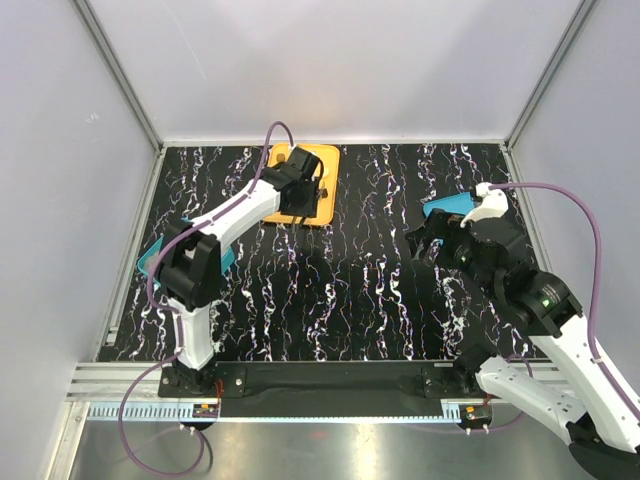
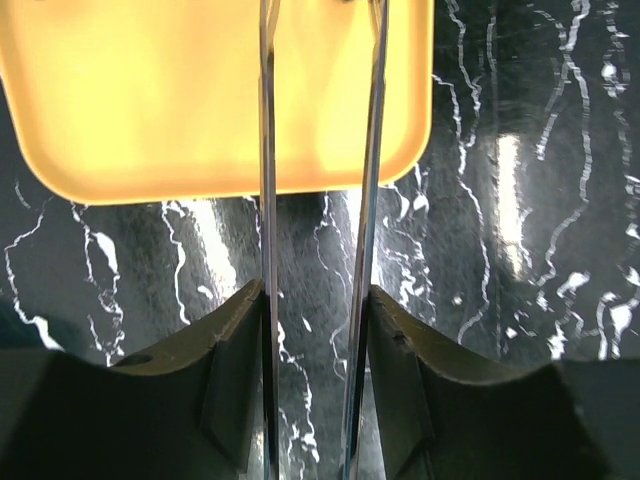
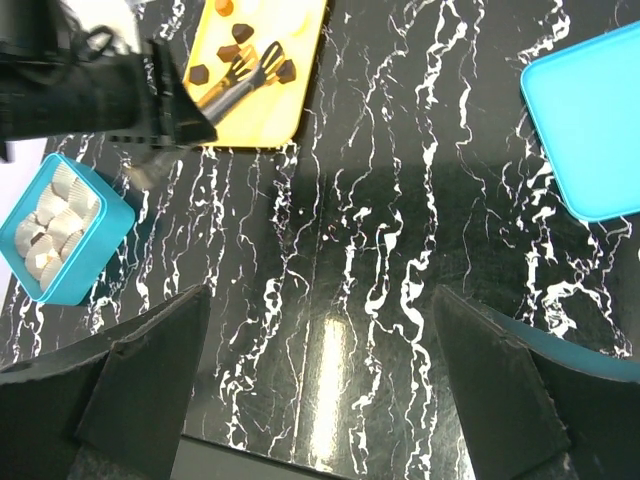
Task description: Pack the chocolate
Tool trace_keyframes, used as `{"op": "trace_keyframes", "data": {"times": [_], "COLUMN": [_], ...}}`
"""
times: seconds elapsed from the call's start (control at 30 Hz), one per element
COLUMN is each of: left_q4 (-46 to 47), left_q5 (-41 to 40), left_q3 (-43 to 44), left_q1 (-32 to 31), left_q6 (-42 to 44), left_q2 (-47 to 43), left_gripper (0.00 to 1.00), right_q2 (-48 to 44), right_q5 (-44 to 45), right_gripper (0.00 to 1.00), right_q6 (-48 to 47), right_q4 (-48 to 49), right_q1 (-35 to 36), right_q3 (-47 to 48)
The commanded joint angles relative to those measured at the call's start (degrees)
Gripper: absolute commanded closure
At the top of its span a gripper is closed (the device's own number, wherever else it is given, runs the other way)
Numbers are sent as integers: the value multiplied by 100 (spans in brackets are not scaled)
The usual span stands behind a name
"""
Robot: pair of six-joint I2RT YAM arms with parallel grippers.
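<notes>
Several dark brown chocolate pieces (image 3: 199,72) lie on the flat orange tray (image 3: 290,110) at the back of the table, just left of centre. No pale rounds can be made out. My left gripper (image 1: 310,190) is shut on metal tongs (image 3: 240,80). Their two thin blades (image 2: 268,150) run out between its fingers (image 2: 235,340) over the tray (image 2: 150,110). The tong tips are spread among the pieces, next to one piece (image 3: 286,70); I cannot tell if they grip any. My right gripper (image 3: 320,295) is open and empty, high above the right part of the table.
A teal compartmented box (image 3: 60,230) with white paper cups stands at the left, partly hidden under the left arm in the top view (image 1: 148,262). A flat teal lid (image 3: 590,120) lies at the right. Grey walls enclose the table.
</notes>
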Motion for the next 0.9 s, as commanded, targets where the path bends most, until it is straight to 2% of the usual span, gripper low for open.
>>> {"op": "trace_keyframes", "data": {"times": [0.0, 0.2, 0.63, 0.87], "left_q4": [435, 549, 690, 646], "left_q5": [-228, -149, -192, -175], "left_q3": [283, 213, 46, 160], "left_q1": [-29, -64, -160, -160], "left_q6": [117, 196, 240, 380], "left_q2": [138, 367, -230, -90], "left_gripper": [54, 52, 52, 51], "right_q2": [-114, -272, -281, -299], "right_q5": [-77, -43, 28, -60], "right_gripper": [0, 0, 0, 0], "right_q6": [-164, -182, -103, -23], "right_q4": [342, 430, 492, 501], "right_q1": [31, 31, 22, 31], "right_q3": [-26, -193, -308, -334]}}
